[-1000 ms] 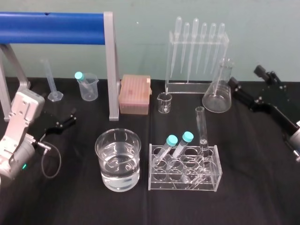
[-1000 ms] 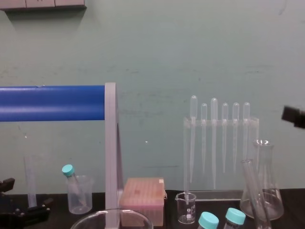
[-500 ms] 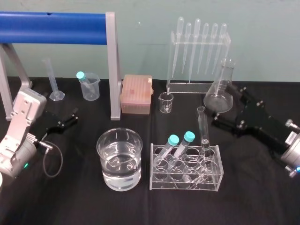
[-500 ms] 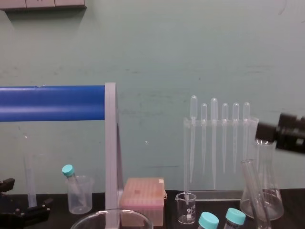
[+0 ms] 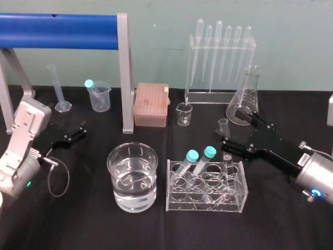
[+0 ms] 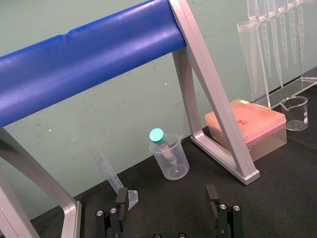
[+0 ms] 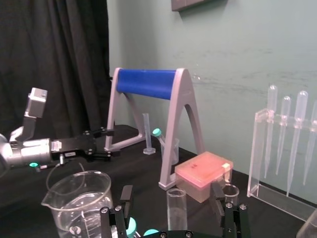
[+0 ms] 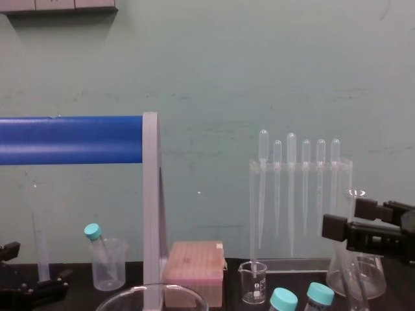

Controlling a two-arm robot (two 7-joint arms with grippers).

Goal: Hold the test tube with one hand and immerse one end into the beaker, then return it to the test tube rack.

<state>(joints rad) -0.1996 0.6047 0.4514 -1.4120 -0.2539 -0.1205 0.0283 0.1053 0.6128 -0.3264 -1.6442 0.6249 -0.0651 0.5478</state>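
Black table (image 5: 78,219), teal wall (image 5: 291,31) — right gripper (image 5: 229,127) straddles the test tube (image 7: 176,210).

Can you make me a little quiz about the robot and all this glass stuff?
1. True or false: the right hand is shut on the test tube.
2. How many teal-capped tubes stand in the rack? A one, B two, C four.
3. Fill in: by the robot's own sides, the beaker stands on the rack's ___ side.
Key: 1 false: its fingers are open, one on each side of the test tube. 2 B. 3 left.
The left hand is parked, open, at the far left.
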